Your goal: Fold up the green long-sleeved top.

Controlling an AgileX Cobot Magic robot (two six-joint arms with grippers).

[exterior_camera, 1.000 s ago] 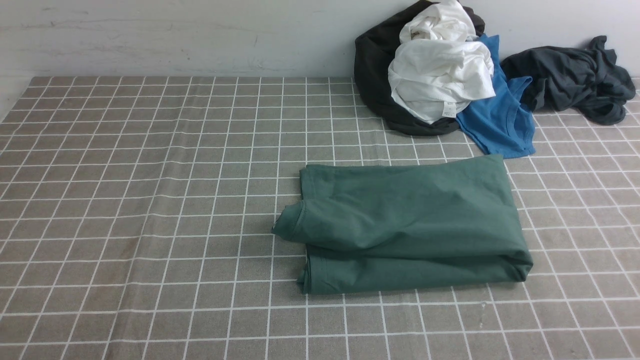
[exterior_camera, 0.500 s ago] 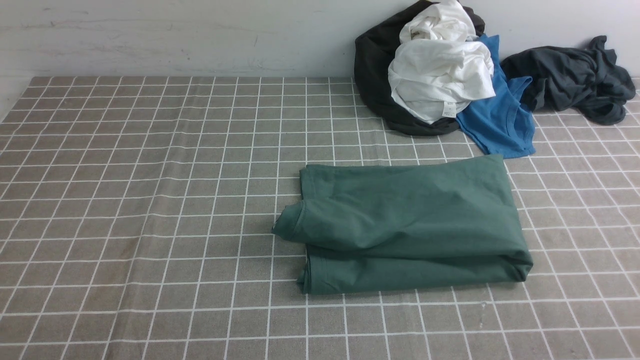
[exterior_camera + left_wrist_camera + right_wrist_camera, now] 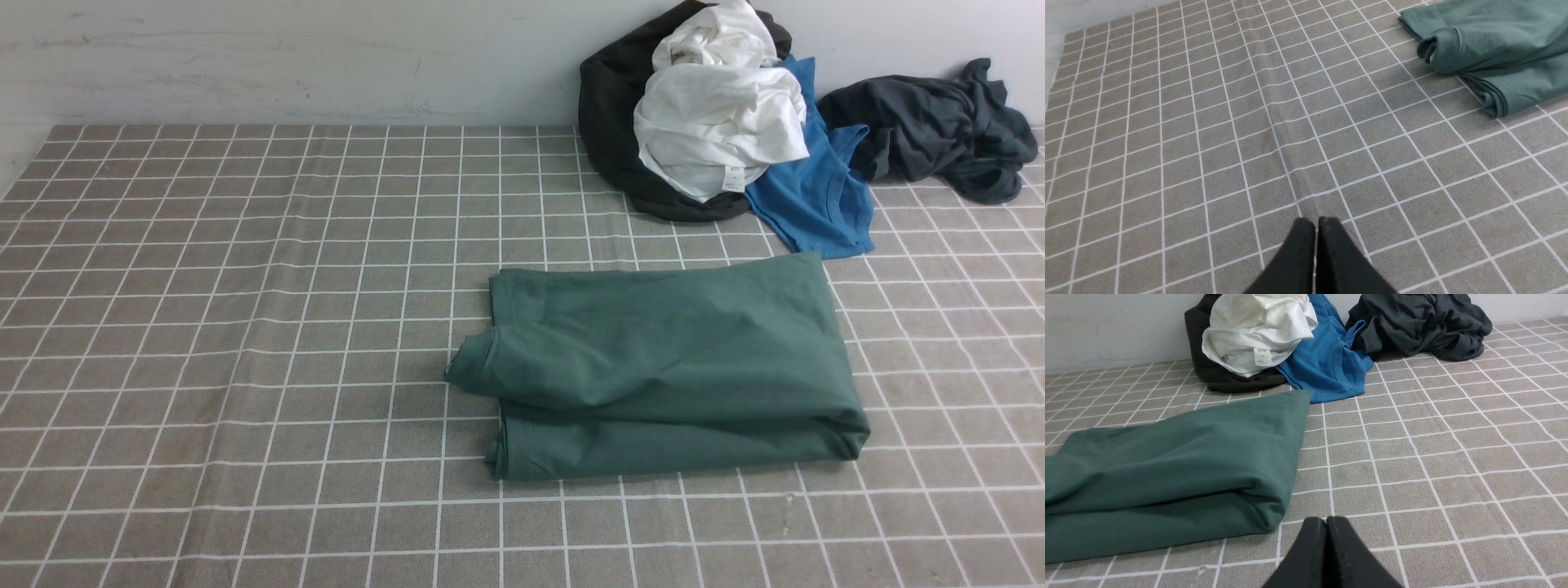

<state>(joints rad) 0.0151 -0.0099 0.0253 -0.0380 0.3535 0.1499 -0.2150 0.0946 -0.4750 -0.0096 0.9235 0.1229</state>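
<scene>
The green long-sleeved top (image 3: 665, 367) lies folded into a thick rectangle on the checked tablecloth, right of centre, with a rolled cuff sticking out at its left edge. It also shows in the left wrist view (image 3: 1490, 53) and the right wrist view (image 3: 1167, 473). Neither gripper shows in the front view. My left gripper (image 3: 1316, 222) is shut and empty above bare cloth, well apart from the top. My right gripper (image 3: 1326, 520) is shut and empty, held well above the table, short of the top's near right corner, not touching it.
A heap of clothes sits at the back right against the wall: a black garment (image 3: 608, 122), a white garment (image 3: 718, 122), a bright blue T-shirt (image 3: 816, 196) and a dark grey garment (image 3: 931, 126). The checked tablecloth (image 3: 245, 327) covers the table.
</scene>
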